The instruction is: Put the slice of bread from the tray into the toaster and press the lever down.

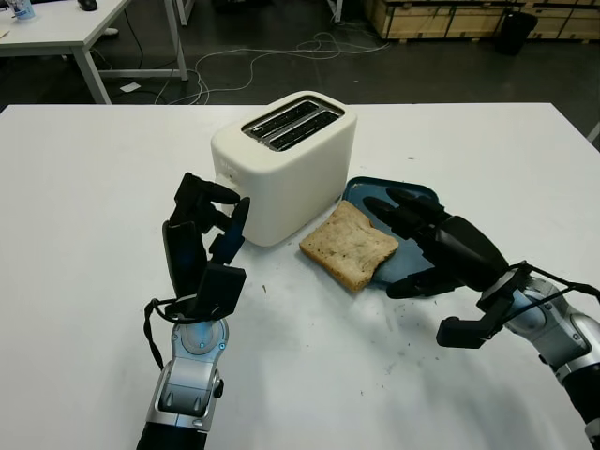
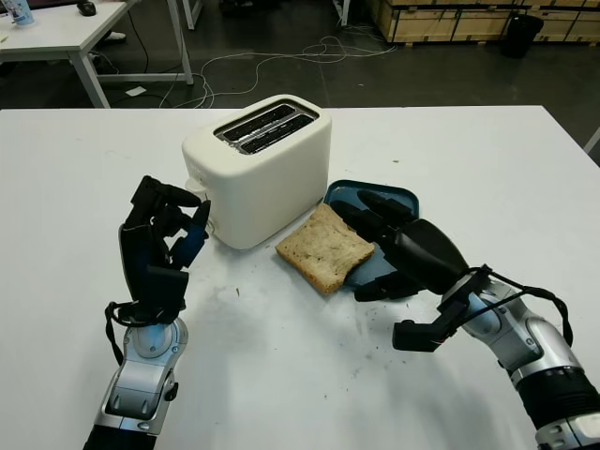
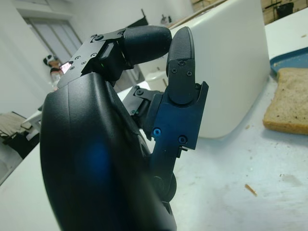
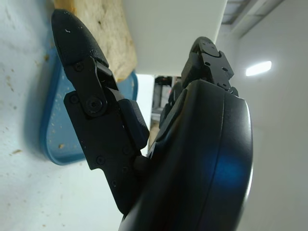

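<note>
Surface: white table, cables on floor behind.
Left hand: mine, fingers curled, holding nothing, just beside toaster.
Bread: half off blue tray; light, soft, crumbly, pinch by edges.
Right hand: mine, open, over tray, beside bread.

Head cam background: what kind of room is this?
Likely a lab or workshop, not a kitchen: loose cables across a dark floor, wooden crates along the far wall, another white table behind.
</note>
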Tool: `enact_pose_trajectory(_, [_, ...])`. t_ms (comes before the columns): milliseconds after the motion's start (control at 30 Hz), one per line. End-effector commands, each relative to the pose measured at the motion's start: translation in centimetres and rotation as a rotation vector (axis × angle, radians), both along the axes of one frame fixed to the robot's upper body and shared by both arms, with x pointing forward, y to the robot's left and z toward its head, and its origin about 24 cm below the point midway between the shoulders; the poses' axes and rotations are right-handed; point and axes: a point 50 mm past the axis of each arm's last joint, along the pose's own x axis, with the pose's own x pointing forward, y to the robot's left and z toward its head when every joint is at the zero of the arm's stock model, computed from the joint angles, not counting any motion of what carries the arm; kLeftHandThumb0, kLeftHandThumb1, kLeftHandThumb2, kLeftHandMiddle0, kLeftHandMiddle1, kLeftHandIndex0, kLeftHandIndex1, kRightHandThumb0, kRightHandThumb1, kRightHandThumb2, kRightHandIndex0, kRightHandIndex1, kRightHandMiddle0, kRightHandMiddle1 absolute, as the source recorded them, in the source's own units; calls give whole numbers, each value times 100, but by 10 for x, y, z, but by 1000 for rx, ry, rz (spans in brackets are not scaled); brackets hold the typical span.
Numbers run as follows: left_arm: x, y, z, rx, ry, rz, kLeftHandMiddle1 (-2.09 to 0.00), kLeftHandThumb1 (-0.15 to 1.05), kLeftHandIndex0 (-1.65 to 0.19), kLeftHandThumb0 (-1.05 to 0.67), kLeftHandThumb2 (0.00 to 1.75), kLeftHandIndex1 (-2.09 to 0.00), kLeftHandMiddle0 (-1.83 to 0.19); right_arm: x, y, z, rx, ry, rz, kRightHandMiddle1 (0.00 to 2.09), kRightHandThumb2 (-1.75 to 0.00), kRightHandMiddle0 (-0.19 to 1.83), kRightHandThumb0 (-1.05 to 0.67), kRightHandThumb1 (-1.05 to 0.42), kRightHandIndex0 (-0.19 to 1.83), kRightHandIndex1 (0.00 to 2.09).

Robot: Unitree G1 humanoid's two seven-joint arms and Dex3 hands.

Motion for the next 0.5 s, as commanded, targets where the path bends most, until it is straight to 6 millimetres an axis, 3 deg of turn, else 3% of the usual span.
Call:
enact_pose_trajectory(0, [1, -7, 3, -38, -17, -5, -175, 92, -45, -45, 26, -175, -78, 0, 3, -1, 6, -3, -9, 0, -3, 0, -95, -91, 0, 0])
enact_pose_trajectory(467, [1, -7, 4, -42, -18, -1, -175, 92, -45, -45, 28, -175, -78, 1, 10, -20, -105, -58, -11, 2, 0, 5, -89, -85, 1, 0])
